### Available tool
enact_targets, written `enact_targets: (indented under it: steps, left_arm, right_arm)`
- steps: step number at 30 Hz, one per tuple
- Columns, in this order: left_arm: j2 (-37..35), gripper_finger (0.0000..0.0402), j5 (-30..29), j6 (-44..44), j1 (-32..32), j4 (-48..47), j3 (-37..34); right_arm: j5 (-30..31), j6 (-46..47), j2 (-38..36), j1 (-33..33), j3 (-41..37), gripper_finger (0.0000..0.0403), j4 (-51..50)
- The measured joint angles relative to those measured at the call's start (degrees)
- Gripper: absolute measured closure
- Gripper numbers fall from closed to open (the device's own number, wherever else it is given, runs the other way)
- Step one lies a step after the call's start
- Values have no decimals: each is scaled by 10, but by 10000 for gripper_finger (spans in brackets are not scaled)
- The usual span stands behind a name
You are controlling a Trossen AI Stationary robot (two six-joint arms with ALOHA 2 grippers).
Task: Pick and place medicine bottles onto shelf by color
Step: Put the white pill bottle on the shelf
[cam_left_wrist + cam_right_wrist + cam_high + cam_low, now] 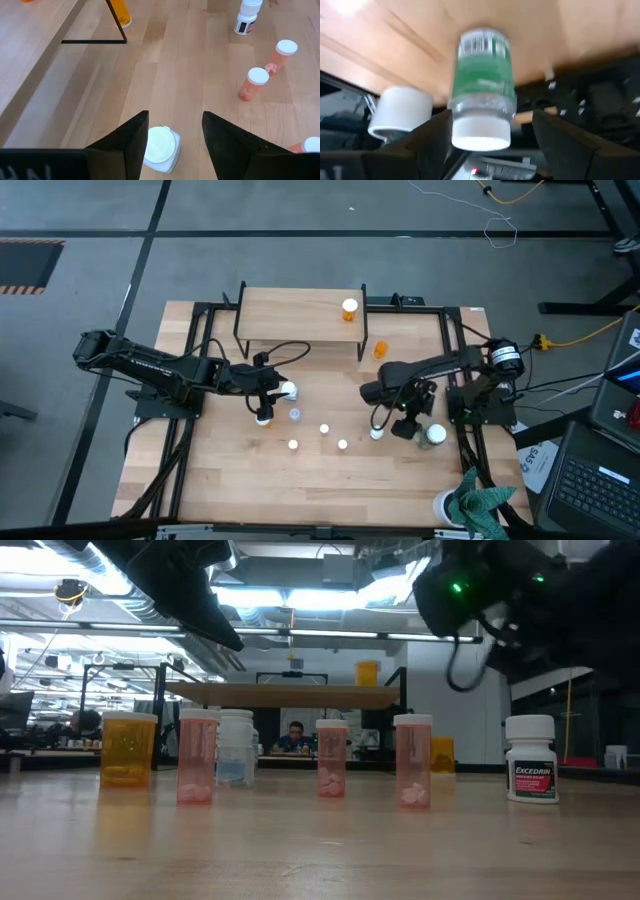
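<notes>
Barely begun, judging by the count. Starting at the left: left gripper [268, 395] well above the near-left cluster, fingers [131, 145] apart and hovering over a white-capped clear bottle [161, 149], not closed on it. Beside that in the high view, another white cap [264, 419] and a bluish bottle [294, 414], all down on the surface [240, 490].

Moving right: shelf [290, 315] at the back, carrying one orange bottle [349, 309] near its right end. That counts as the only placement done. Just off the shelf's right edge, a second orange bottle [380, 350] standing on the surface, not on the board.

Centre front: three pink-tinted bottles with white caps [293, 445] [324, 429] [343, 445] loose on the surface, well apart from either arm.

Further right: right gripper [405, 415] over the right-hand cluster, fingers spread wide on either side of the green bottle [482, 85], with gaps showing on both sides, so no clamp on it. One more white cap [377, 434] close by.

Far right corner: white pot with a green plant, not part of the sorting.

Remaining, as a judgement: nearly every bottle yet to go up, grouped by colour.
</notes>
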Motion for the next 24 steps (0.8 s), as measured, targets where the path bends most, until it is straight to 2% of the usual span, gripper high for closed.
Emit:
enact_targets:
  steps: [8,14,21,24]
  left_arm:
    - [0,221,0,0,0,0,0]
    - [0,221,0,0,0,0,0]
    - [0,221,0,0,0,0,0]
    - [0,221,0,-1,0,0,0]
  right_arm:
    - [141,-28,0,17,71,125,97]
    - [171,-105,0,70,87,125,180]
    - [282,-118,0,130,83,125,237]
    - [300,-118,0,147,74,125,245]
